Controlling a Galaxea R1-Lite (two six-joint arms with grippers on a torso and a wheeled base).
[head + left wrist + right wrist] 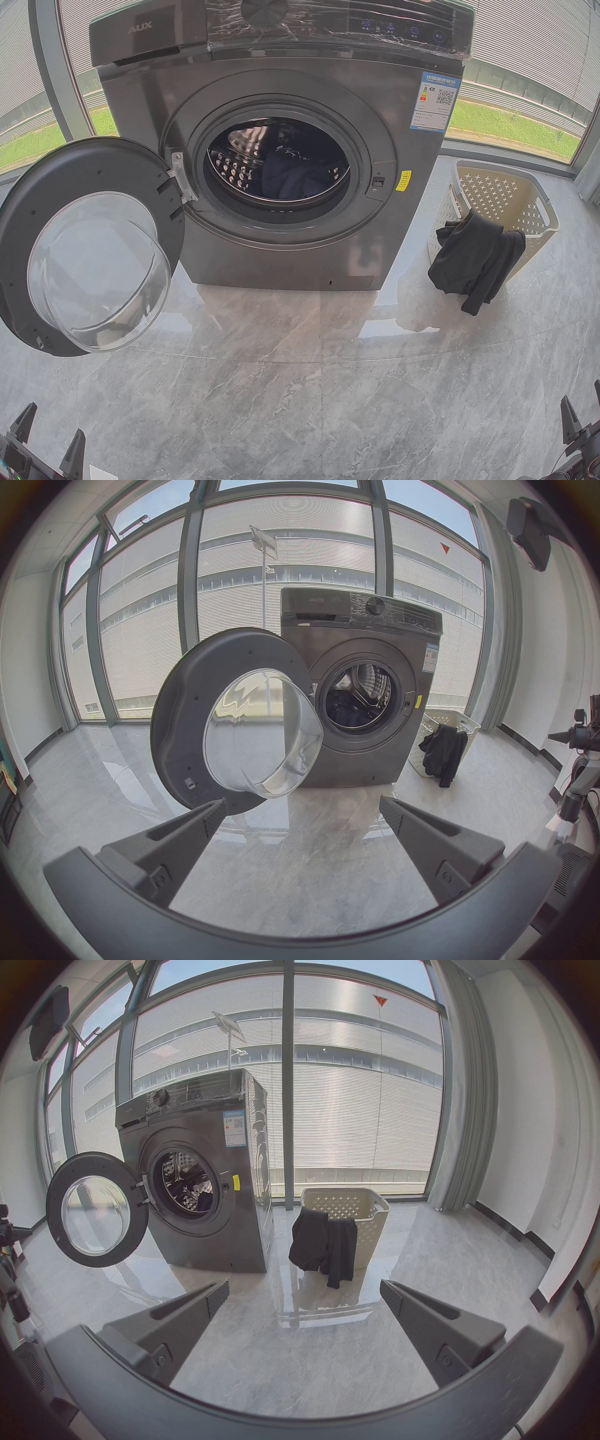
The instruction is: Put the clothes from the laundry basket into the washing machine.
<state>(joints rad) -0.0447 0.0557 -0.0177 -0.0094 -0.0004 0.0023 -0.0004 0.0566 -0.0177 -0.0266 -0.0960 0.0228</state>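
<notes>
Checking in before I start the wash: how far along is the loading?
Done: the door stands open and a dark garment lies in the washing machine drum. In hand: nothing; left gripper and right gripper are open and empty, well above the floor. Left: a black garment draped over the laundry basket rim has yet to go in.

The floor (325, 400) is shiny grey stone with pale lines, and bright daylight shines on it. Tall windows (356, 1104) with dark frames go round the back of the room. Outside are a big striped building (325, 549) and green grass (512, 122). A grey curtain (465, 1085) hangs beside a white wall (531, 1135)
</notes>
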